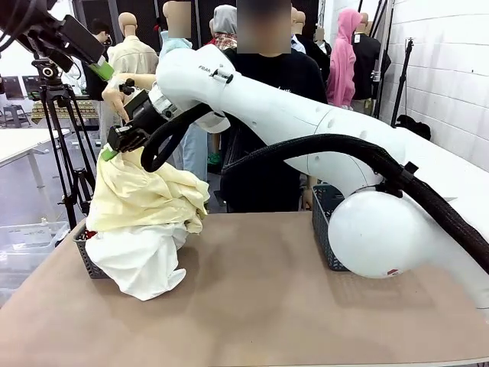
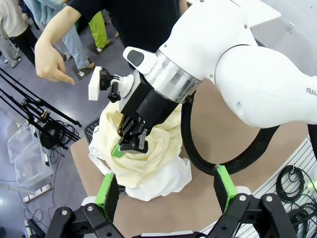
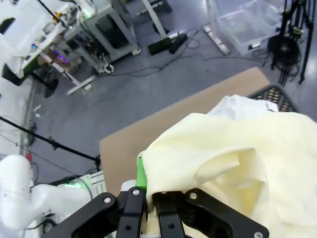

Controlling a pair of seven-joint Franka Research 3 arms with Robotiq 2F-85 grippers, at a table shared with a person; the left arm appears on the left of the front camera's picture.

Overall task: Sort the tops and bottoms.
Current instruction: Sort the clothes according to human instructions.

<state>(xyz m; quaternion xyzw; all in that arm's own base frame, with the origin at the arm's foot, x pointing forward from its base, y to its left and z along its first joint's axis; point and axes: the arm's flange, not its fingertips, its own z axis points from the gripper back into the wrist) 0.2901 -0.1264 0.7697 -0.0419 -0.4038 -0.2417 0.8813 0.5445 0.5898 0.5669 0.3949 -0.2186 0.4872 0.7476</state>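
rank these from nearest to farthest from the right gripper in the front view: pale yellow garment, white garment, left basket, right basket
1. pale yellow garment: pinched in the right gripper, hanging just below it.
2. white garment: lower, under the yellow one.
3. left basket: at the table's left edge, beneath the pile; close to the white garment, hard to separate.
4. right basket: across the table, at picture right.

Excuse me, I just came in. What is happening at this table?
The right gripper, reaching across to the table's left side, is shut on a pale yellow garment and holds it up above a white garment heaped on a dark basket. The left gripper hangs open above them. A person stands at the far side.
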